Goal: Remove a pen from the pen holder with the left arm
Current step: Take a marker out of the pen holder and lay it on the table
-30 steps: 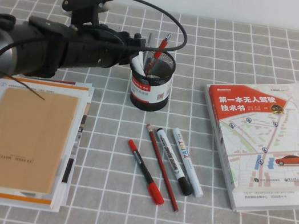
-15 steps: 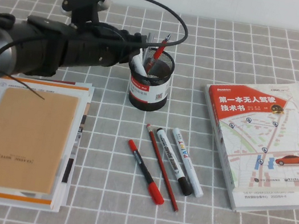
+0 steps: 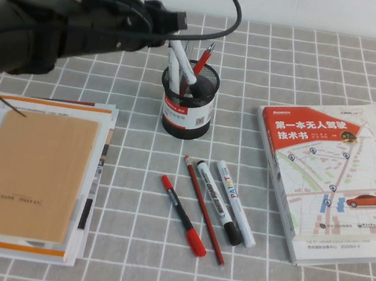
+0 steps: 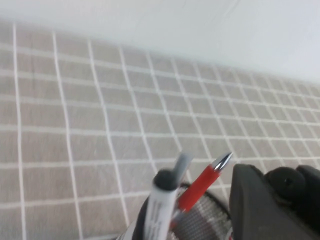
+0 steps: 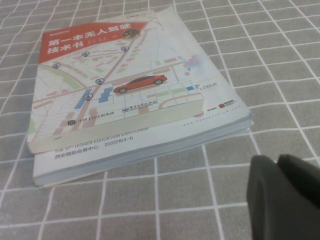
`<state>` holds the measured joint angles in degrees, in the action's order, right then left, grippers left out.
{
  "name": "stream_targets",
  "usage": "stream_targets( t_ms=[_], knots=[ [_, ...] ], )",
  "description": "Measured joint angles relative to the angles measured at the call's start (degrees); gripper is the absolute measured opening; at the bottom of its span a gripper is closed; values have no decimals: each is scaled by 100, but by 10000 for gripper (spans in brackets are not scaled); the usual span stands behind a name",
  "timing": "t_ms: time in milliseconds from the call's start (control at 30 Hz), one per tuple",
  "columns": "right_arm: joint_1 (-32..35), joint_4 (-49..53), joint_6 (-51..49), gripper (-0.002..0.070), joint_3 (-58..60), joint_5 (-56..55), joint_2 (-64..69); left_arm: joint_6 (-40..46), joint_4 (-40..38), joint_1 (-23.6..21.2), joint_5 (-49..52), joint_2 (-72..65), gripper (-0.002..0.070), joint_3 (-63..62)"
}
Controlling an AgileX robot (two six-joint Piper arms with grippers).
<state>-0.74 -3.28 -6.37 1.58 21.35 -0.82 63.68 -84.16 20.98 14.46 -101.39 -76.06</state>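
A black mesh pen holder [image 3: 188, 108] stands at the middle back of the tiled table. My left gripper [image 3: 176, 20] hangs above its left rim, shut on the upper end of a white pen [image 3: 181, 61]. The pen slants down from the gripper, and its lower end is still inside the holder. A red pen [image 3: 204, 56], a grey one and another white one stay in the holder. In the left wrist view the other white pen [image 4: 159, 210], the red pen [image 4: 202, 181] and the dark fingers around the held pen's end show. My right gripper [image 5: 276, 160] is shut and empty, low beside the book.
Several pens lie in front of the holder: a red pen [image 3: 183, 215], a red pencil [image 3: 203, 209], a black marker [image 3: 218, 202] and a white marker [image 3: 235, 203]. A thick book [image 3: 334, 181] lies on the right and a stack of papers [image 3: 29, 174] on the left.
My left arm has risen from beside the holder to above it. The white pen has come up with it and now sticks far out of the holder.
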Motion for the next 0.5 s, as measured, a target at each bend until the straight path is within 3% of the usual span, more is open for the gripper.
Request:
stream_targets(
  t_ms=[233, 333, 500],
  knots=[
    [0, 0, 0, -13, 0, 0, 0, 204, 282, 0, 194, 586, 115, 0],
    [0, 0, 0, -13, 0, 0, 0, -223, 1009, 0, 399, 974, 115, 0],
    [0, 0, 0, -13, 0, 0, 0, -2030, 3082, 0, 1017, 1704, 115, -43]
  ],
)
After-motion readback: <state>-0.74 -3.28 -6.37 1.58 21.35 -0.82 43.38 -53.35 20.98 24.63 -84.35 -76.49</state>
